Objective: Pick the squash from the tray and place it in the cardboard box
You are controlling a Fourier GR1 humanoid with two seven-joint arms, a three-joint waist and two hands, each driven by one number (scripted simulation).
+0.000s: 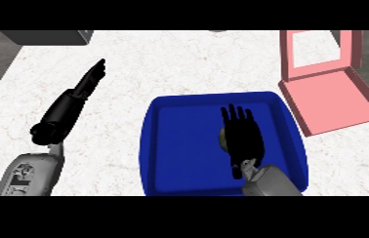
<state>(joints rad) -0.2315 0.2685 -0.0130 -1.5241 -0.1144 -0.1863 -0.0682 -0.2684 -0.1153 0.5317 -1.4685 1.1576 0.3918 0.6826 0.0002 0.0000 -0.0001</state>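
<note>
White marble counter (pixel 144 71). Your right hand (pixel 241 134) hovers spread, fingers straight, over the squash (pixel 223 137) mid blue tray (pixel 173 149). Lower, curl round it, then lift toward the pink box (pixel 324 103) at 2 o'clock. Left hand (pixel 90 81) rests straight-fingered at 10.

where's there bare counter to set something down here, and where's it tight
Bare counter runs widest between the left hand and the pink box, above the blue tray. A narrower strip lies between the left forearm and the tray. It is tight inside the tray, where the right hand hangs over the squash, and between tray and box.
</note>
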